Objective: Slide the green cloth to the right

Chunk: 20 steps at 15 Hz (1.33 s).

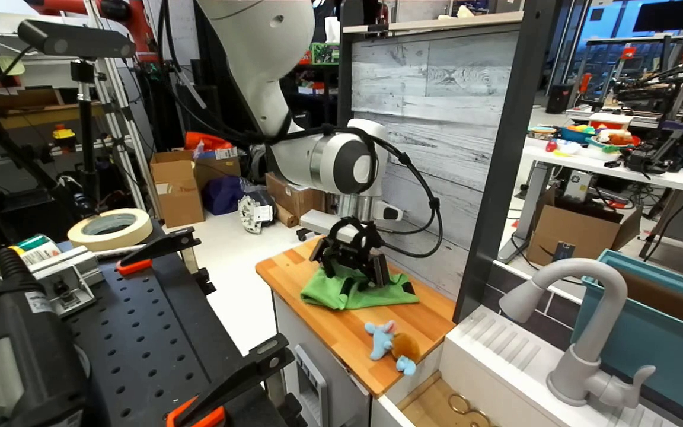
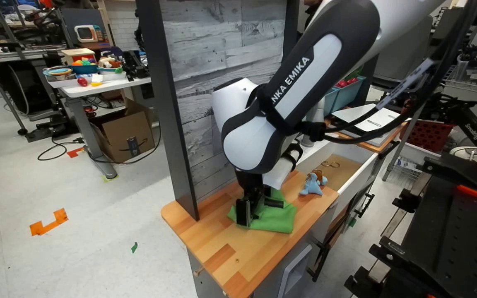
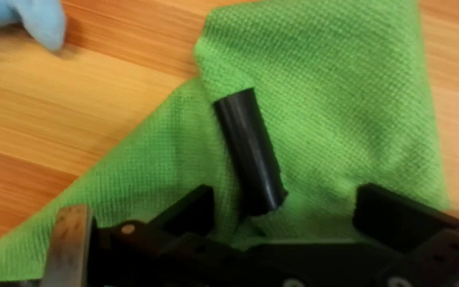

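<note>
Cluttered workshop interior: a wooden countertop (image 1: 288, 270) stands against an upright panel (image 1: 430, 89) of gray-white planks. Gripper (image 3: 285, 195), at center of the workspace: pointed downward over the countertop, its two dark fingers (image 3: 397, 217) spread well apart. Green cloth (image 3: 345, 99), directly beneath the gripper: partly folded, resting on the wood and extending past the fingers in both exterior views; its surface also shows between the fingers in the wrist view; whether they press into the fabric cannot be told. Black cylinder (image 3: 251, 151), on the cloth: slanted in the wrist view, alongside a crease, one end directed toward the gap between the fingers. Robot arm (image 1: 297, 160), white with dark gray covers: extends down to the gripper, with black cables (image 1: 434, 203) strapped along it. Plush toy (image 1: 382, 341), light blue and brown: on the same countertop, near the cloth yet apart from it, bare wood lying between; only a blue portion enters the wrist view, at upper left. White basin (image 1: 484, 379), adjoining the countertop on the toy's side: brass-colored rings (image 1: 459, 404) lie on its brown bottom, and a gray faucet (image 1: 605, 317) rises beside it, before a teal bin (image 1: 667, 350). Perforated black bench (image 1: 152, 338), opposite the panel: carries a roll of tape (image 1: 110, 241) and orange-and-black clamps (image 1: 235, 376). White table (image 2: 110, 86), well apart in the background of both exterior views: holds bowls (image 2: 83, 69), with a cardboard box (image 2: 124, 132) on the floor (image 2: 97, 256) below.
</note>
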Tool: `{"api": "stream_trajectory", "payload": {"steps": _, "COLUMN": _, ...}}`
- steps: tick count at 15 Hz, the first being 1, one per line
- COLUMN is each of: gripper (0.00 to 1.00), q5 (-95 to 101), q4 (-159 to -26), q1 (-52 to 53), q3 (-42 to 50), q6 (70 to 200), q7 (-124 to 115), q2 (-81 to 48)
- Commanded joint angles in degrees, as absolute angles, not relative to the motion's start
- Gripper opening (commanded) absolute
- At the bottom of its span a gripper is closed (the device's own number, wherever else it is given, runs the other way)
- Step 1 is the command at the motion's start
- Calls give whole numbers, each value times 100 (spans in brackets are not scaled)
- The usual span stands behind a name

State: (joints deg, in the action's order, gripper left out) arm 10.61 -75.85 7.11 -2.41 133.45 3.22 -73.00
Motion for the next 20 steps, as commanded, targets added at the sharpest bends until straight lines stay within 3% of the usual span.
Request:
{"api": "stream_trajectory", "payload": {"steps": 1, "gripper": 100, "q5": 827, "q4": -6951, "q1": 458, "q3": -113, "q6": 13077, "q7": 357, "q2": -7757}}
{"api": "stream_trajectory", "payload": {"steps": 10, "gripper": 100, "q5": 469, "q4": -7060, "q1": 10, "q3": -105, "q6": 12880, "q7": 285, "q2": -7441}}
{"api": "stream_trajectory", "payload": {"steps": 17, "gripper": 100, "q5": 739, "q4": -8976, "q1": -20, "q3": -51, "q6": 13623, "q7": 28, "q2": -5840}}
{"api": "stream_trajectory", "payload": {"steps": 18, "gripper": 100, "q5": 554, "q4": -8043, "q1": 19, "q3": -42, "q6": 13227, "q7": 118, "q2": -6655}}
{"api": "stream_trajectory", "payload": {"steps": 20, "gripper": 100, "q5": 572, "q4": -8477, "q1": 17, "q3": -20, "q6": 13409, "q7": 116, "q2": -6225}}
